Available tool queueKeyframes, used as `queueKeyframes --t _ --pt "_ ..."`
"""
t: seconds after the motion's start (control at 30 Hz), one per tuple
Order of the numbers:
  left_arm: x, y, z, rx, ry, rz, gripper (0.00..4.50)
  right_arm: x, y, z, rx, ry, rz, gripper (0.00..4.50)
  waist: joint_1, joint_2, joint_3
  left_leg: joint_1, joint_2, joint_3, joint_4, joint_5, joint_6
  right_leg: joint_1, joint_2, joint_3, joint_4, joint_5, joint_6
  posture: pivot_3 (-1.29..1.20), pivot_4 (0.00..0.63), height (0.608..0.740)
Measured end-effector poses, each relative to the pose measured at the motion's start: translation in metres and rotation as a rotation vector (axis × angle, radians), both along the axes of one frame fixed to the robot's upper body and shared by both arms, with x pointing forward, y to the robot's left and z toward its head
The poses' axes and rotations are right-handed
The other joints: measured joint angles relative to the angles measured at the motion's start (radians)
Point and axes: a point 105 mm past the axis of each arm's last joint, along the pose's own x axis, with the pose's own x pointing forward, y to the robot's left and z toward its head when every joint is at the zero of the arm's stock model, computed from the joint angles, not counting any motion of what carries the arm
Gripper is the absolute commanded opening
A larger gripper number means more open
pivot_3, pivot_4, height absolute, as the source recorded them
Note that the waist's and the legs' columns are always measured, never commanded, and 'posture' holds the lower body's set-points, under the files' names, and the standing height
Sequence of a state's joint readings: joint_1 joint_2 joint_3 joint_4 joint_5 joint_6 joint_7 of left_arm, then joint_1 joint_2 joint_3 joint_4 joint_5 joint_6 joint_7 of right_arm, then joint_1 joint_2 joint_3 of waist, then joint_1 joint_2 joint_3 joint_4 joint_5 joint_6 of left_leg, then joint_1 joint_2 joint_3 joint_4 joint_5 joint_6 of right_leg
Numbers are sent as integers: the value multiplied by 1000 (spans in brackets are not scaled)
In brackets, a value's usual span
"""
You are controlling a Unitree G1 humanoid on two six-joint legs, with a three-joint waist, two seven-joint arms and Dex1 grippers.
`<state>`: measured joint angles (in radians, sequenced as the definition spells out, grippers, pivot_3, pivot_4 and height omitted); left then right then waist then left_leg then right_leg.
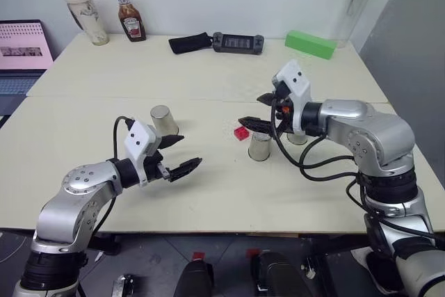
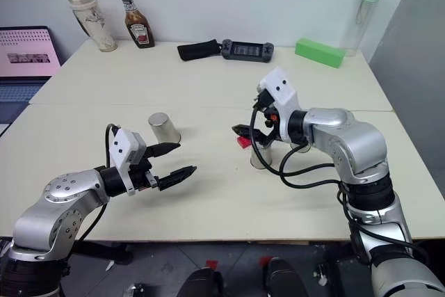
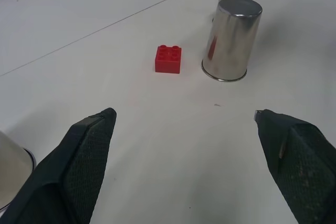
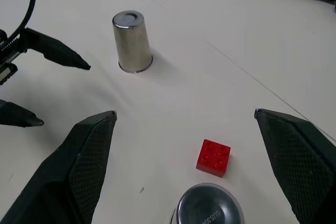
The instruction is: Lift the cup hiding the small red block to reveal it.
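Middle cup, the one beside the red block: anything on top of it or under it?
Nothing sits on the middle cup; it stands upside down, flat base up. The red block lies uncovered beside it on the table. What's under the cup can't be seen.

Embossed lettering stood on the flat base of the cup (image 4: 209, 207) at the bottom centre of the right wrist view; it seemed to begin "SUS30", the rest too small to tell. The ketchup bottle's (image 1: 131, 21) label and the laptop screen (image 1: 23, 45) at upper left carried print too small to read.

Small red block (image 1: 241, 133) beside cup (image 1: 259, 147)
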<state>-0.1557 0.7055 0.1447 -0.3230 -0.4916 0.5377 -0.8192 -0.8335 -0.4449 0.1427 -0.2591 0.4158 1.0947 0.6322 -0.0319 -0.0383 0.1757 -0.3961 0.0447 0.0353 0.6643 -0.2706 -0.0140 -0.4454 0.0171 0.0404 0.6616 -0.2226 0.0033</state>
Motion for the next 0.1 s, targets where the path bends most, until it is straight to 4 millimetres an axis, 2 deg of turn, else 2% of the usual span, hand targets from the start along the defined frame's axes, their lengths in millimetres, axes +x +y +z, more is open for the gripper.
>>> queueKeyframes --t 0.1 --pt "0 0 0 1 0 0 4500 0 -1 0 -3 -1 -4 4475 0 0 0 0 0 -1 0 0 0 0 0 0 0 0 0 0 150 740"
